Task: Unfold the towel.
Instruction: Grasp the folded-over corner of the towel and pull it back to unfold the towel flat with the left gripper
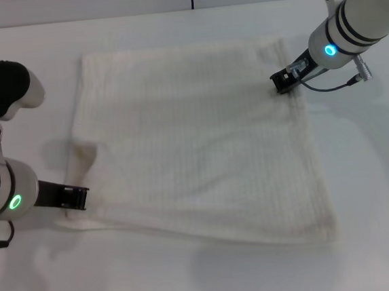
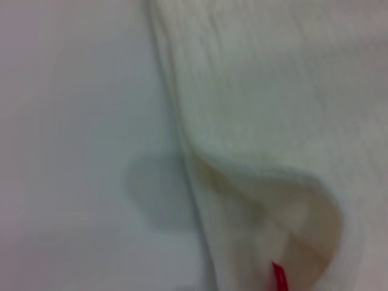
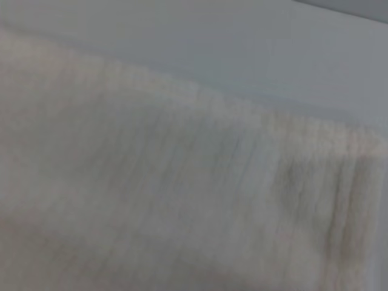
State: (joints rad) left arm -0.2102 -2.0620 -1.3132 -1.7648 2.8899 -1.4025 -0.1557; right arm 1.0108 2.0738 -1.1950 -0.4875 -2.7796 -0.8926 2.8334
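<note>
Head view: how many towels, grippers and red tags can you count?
Towel: 1
Grippers: 2, left gripper at the towel's near-left corner, right gripper at its far-right edge
Red tag: 0, seen only in the left wrist view
Total: 3

Both arms: white cylindrical links with black bands, glowing ring light near each wrist, green on the left, blue on the right. Left gripper [image 1: 68, 197] and right gripper [image 1: 285, 80] black. Grey cable loops off right wrist.

The towel [image 1: 194, 142] lies on the table [image 1: 374, 170], left claw [image 1: 76, 196] at its near-left corner, right claw [image 1: 283, 82] at its far-right edge.
</note>
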